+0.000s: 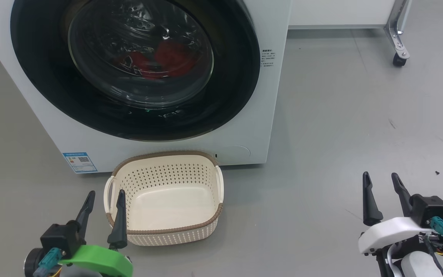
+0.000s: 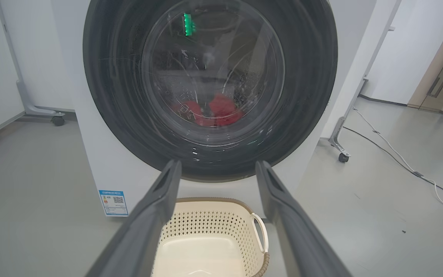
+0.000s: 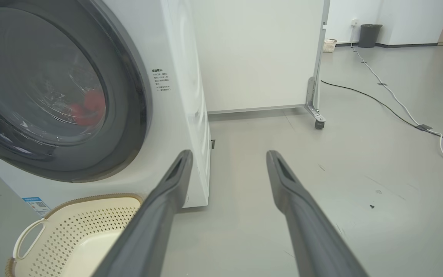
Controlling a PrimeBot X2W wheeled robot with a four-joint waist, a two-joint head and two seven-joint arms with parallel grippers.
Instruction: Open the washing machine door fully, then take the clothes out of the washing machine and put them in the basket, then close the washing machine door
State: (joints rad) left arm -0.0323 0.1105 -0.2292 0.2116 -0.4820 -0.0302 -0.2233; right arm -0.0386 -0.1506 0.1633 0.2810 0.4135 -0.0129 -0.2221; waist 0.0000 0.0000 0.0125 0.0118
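Left gripper [image 1: 106, 192] is hovering at 7 o'clock in the head view, its 2 dark fingers standing apart and gripping nothing. The inner finger is overlapping the near left corner of the basket [image 1: 171, 236] in that view; whether it is touching cannot be told. Right gripper [image 1: 380, 175] is hanging at 5 o'clock over the grey floor [image 1: 340, 134], its 2 fingers likewise spread and empty. The washing machine door [image 1: 137, 96] is sitting closed on the washing machine [image 1: 267, 115] at 11 o'clock, and the clothes [image 1: 167, 57] are showing red through its glass, low in the drum. The basket is standing on the floor at 6 o'clock from the door, just before the machine's foot, with a blue label [image 1: 80, 161] beside it at 10 o'clock.
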